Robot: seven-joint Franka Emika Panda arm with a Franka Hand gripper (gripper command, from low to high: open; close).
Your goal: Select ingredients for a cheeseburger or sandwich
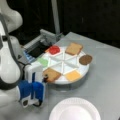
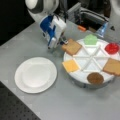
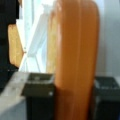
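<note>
My blue-and-white gripper (image 1: 44, 79) sits at the edge of the white round segmented tray (image 1: 83, 71), on a front view's left, and its fingers are closed on the near edge of a tan-brown toast square (image 1: 52, 74); in the wrist view that toast (image 3: 76, 60) fills the middle of the frame edge-on, clamped between my two dark finger pads (image 3: 40, 86), with its upper end cut off by the frame. My fingertips show beside the gripper body in a front view (image 2: 60, 41), where the held toast (image 2: 72, 46) lies at the tray's left side. The other ingredients lie in separate tray compartments: a second tan-brown toast square (image 1: 74, 48), a red disc (image 1: 54, 49), a light green disc (image 1: 42, 61), a yellow cheese square (image 1: 73, 75) and a dark brown round patty (image 1: 85, 59). The plain white round plate (image 1: 75, 110) stands apart from the tray on the grey table (image 1: 105, 85), partly cut off at a front view's bottom; no sandwich is on it.
</note>
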